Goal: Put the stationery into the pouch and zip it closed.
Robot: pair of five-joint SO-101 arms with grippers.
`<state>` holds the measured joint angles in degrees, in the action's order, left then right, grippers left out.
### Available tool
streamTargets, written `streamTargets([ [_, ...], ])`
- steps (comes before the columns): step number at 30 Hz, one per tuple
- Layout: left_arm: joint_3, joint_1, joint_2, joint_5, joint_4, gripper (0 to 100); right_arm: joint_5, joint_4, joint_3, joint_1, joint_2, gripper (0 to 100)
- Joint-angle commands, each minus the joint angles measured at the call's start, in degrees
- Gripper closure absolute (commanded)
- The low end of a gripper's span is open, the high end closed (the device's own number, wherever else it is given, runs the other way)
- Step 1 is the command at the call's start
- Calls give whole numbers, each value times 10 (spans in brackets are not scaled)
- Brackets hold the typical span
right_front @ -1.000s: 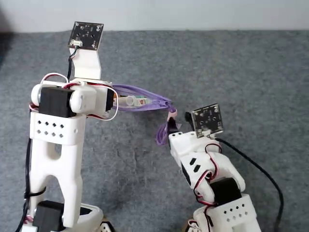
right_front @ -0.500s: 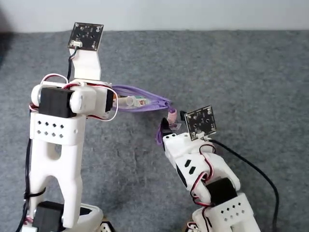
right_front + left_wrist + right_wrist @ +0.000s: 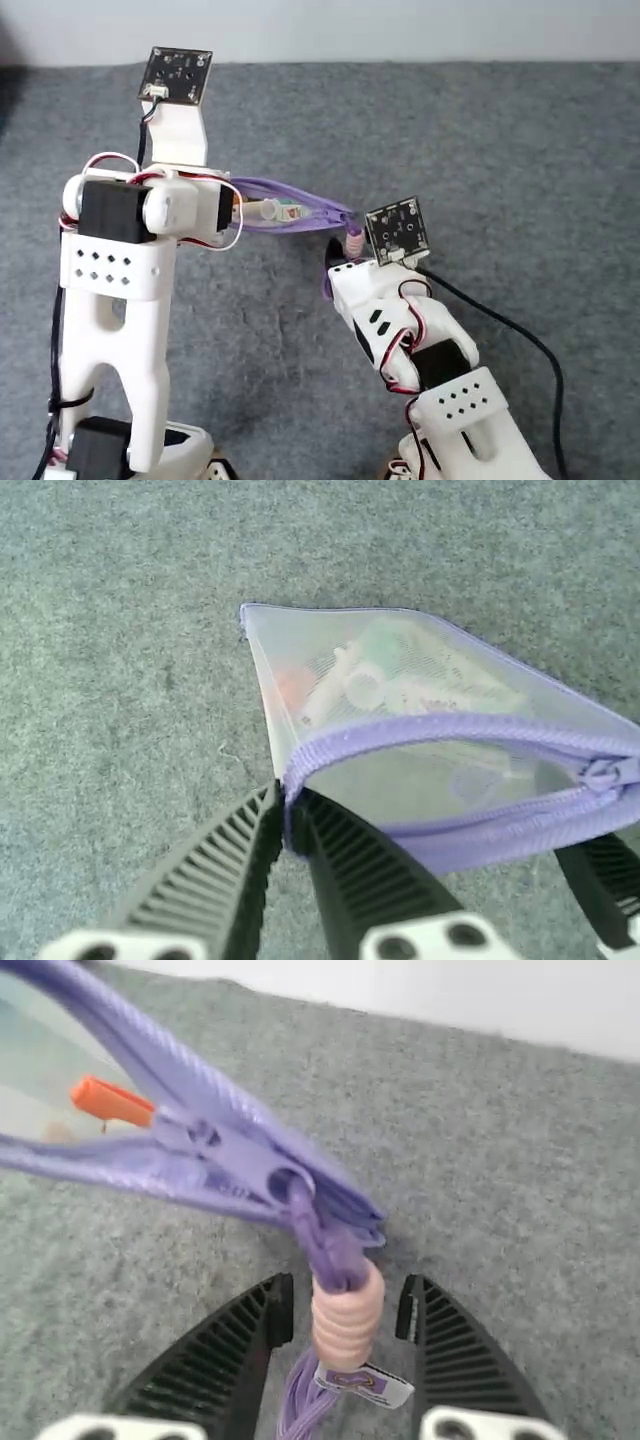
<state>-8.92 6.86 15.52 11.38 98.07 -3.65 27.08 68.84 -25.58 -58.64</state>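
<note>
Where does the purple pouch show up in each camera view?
High view: pouch stretched between the arms, mid-table.
Left wrist view: its corner pinched in the left end effector.
Right wrist view: its zipper end beyond the right end effector.
Shared landmark: the orange cap inside.

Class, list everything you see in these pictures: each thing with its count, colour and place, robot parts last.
pouch: one, see-through with purple zip, held between the arms, zip open
stationery: several pieces, orange, green, white, inside the pouch
zip pull: one, pink bead on purple cord, below the slider
table: one, grey, underneath
cable: one, black, beside the right arm
left claw: black, shut on the pouch's end
right claw: black, open, astride the zip pull
</note>
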Motion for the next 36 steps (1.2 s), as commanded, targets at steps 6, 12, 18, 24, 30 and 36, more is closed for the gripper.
streamTargets([
  [6, -3, -1, 6, 2, -10, 989, 9, -8, -45, 22, 1, 822],
  [12, -3, -1, 5, 2, -10, 989, 9, 75, -100, 44, 1, 822],
  [18, -4, -1, 2, 2, -10, 989, 9, 79, -110, 40, 3, 823],
  [24, -4, -1, 2, 2, -10, 989, 9, 79, -110, 43, 5, 823],
  [30, -4, -1, 2, 2, -10, 989, 8, 60, -83, 41, 8, 823],
  [36, -4, -1, 2, 2, -10, 989, 49, -2, -40, 35, 8, 824],
])
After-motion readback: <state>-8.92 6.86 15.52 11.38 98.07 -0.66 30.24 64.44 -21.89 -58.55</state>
